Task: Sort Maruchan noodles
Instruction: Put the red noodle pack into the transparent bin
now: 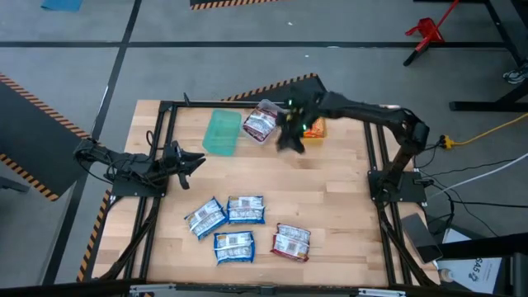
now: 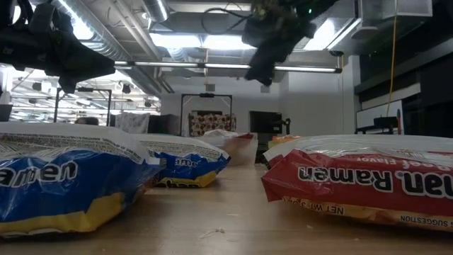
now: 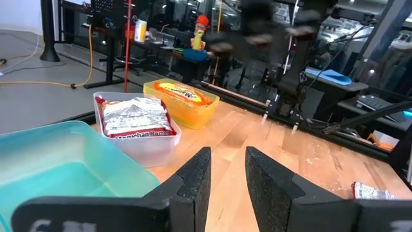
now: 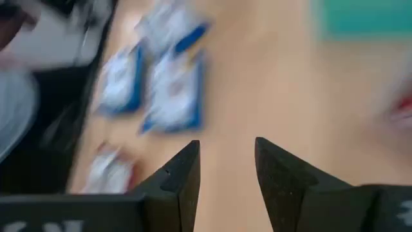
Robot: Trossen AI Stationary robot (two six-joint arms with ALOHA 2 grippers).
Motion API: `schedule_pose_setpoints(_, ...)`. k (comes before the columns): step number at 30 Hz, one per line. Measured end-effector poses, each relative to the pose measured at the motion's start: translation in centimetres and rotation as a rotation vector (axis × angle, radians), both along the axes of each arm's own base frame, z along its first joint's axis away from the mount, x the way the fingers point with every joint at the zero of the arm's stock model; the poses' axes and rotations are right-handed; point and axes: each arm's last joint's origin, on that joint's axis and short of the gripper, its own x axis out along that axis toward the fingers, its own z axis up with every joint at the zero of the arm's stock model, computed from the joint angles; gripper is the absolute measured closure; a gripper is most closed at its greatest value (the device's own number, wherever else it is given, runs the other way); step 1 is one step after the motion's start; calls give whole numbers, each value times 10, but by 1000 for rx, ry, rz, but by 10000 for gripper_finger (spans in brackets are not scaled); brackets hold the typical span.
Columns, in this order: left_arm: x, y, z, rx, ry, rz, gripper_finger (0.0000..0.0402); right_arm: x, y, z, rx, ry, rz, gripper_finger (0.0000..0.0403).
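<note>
High view takes in the wooden table (image 1: pixel 330 206) first, with the right arm (image 1: pixel 371 111) reaching from its right-hand post across the far side and the left arm (image 1: pixel 124 165) lying low along the left edge. Next in size come three bins in a row at the far side: a green bin (image 1: pixel 221 132) on the left, a clear bin (image 1: pixel 261 124) in the middle with a red-labelled noodle packet in it, and a yellow bin (image 1: pixel 316 127) on the right, partly hidden under the right arm and holding an orange packet (image 3: pixel 183 94). On the near half of the table lie four loose Maruchan packets: three blue packets (image 1: pixel 227 223) bunched close together, two side by side and one just in front of them, and a red packet (image 1: pixel 291 242) just to their right. The right gripper (image 1: pixel 290 136) hangs above the table between the clear and yellow bins; its jaws stand a little apart with nothing between them, as the right wrist view shows, looking down on the blurred packets. The left gripper (image 1: pixel 194 161) rests near the green bin, pointing toward the middle of the table, its jaws slightly apart and holding nothing in the left wrist view.
</note>
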Motion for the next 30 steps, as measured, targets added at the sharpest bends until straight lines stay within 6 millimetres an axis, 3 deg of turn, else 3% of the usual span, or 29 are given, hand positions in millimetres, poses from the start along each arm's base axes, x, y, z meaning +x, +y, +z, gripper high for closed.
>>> schedule_pose_setpoints(7, 0, -1, 0, 0, 0, -22, 311, -6, 103, -39, 41, 291, 159, 270)
schedule_pose_setpoints(12, 0, -1, 0, 0, 0, -26, 311, -21, 173, -74, -25, 431, 127, 270)
schedule_pose_setpoints(15, 0, -1, 0, 0, 0, -26, 311, -36, 209, -84, -73, 434, 66, 270)
schedule_pose_setpoints(20, 0, -1, 0, 4, 1, -36, 311, -61, 258, -76, -123, 350, -102, 270)
schedule_pose_setpoints(25, 0, -1, 0, 2, 1, -44, 311, -82, 300, -67, -249, 150, -284, 261)
schedule_pose_setpoints(30, 0, -1, 0, -8, -4, -44, 311, -92, 318, -73, -335, 81, -312, 208)
